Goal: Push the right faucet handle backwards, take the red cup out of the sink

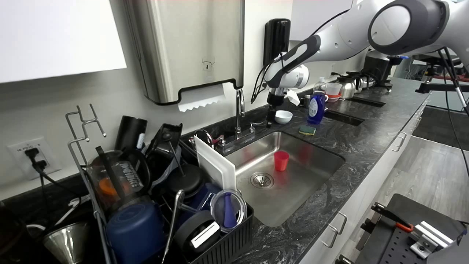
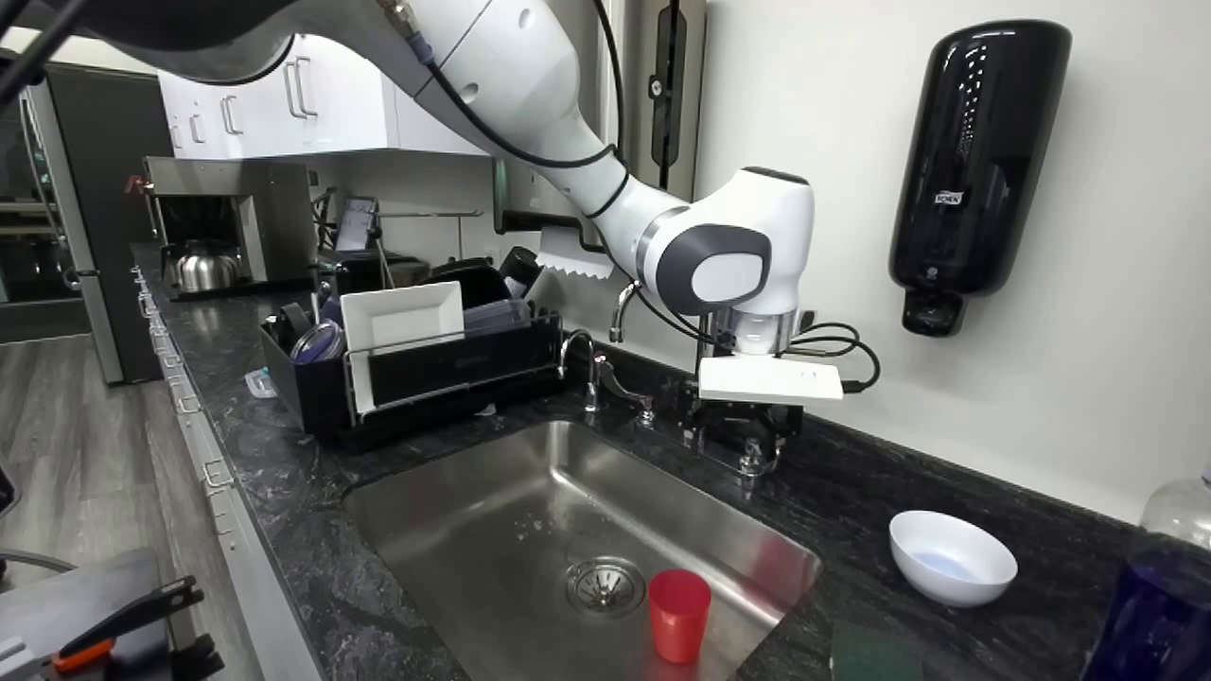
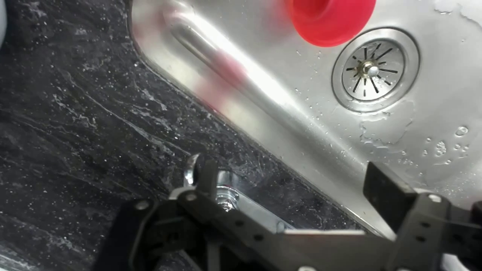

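In an exterior view, the gripper [image 1: 270, 121] points down behind the sink [image 1: 289, 196], its fingers [image 1: 271, 116] merging into one dark shape, so their gap cannot be read here; the lever of the right faucet handle [image 1: 259, 124] runs to just beside them. The faucet spout [image 1: 240, 110] rises to the picture's left of the fingers. To their right a white bowl [image 1: 284, 117] sits close by, with a green-and-yellow sponge [image 1: 307, 130] and a bottle of blue soap [image 1: 316, 108] farther out that way. The red cup [image 1: 281, 161] stands upright on the sink floor, lower than the fingers and well apart from them, near the drain [image 1: 262, 180]. In an exterior view, the fingertips are hard to make out against dark shapes by the handle; the red cup [image 2: 679, 615] stands in front of and below them, the bowl to their right in the picture, the dish rack [image 2: 468, 359] well off to their left. In the wrist view, the fingers [image 3: 384, 192] are spread wide, with countertop [image 3: 263, 180] and sink edge between them. One finger covers part of the handle; whether it touches, I cannot tell. The red cup, cut off by the top of the frame, is well apart from both fingers.
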Robot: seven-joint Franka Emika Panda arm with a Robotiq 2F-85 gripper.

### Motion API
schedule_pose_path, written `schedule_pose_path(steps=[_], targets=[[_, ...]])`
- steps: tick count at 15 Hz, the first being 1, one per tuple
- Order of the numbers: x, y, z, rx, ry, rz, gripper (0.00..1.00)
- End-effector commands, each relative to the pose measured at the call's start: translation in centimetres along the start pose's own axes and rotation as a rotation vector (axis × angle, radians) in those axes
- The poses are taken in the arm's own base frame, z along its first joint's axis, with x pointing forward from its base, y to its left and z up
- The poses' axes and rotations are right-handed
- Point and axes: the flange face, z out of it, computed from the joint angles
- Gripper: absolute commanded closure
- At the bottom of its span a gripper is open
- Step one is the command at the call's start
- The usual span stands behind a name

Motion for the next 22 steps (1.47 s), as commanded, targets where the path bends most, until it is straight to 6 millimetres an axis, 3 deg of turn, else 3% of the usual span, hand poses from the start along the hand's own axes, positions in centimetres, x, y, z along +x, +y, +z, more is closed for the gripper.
schedule_pose_path(steps=[1, 13, 19, 22], targets=[[0.0, 0.2, 0.0, -0.06, 0.0, -0.002, 0.0], [-0.1, 0.4, -0.2, -0.098, 0.017, 0.009, 0.0], [-0.6, -0.6, -2.5, -0.12, 0.02, 0.114, 0.0], [-1.1, -1.4, -4.7, -0.126, 0.015, 0.173, 0.0]])
